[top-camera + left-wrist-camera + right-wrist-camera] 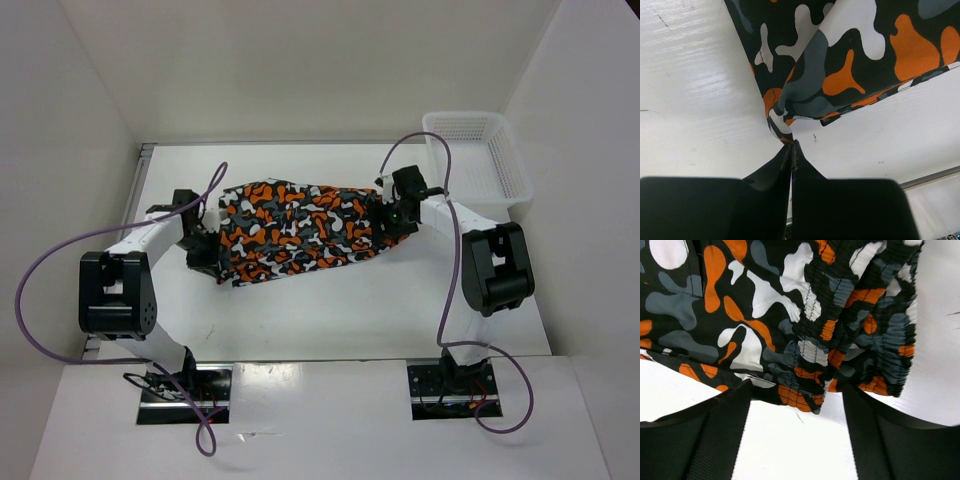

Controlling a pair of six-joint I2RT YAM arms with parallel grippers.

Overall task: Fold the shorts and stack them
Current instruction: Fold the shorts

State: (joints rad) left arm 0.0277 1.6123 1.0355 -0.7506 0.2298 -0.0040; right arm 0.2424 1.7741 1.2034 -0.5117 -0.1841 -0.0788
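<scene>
The camouflage shorts (297,232) lie spread across the middle of the table, folded lengthwise. My left gripper (207,250) is at their left end, shut on a corner of the cloth; in the left wrist view the fingertips (791,146) pinch the hem of the shorts (840,60). My right gripper (393,222) is at their right end, open. In the right wrist view its fingers (722,422) stand wide apart just below the gathered waistband of the shorts (810,350), which lies on the table between them.
A white mesh basket (478,155) stands at the back right of the white table (330,310). White walls close in the table on the left, back and right. Purple cables loop from both arms.
</scene>
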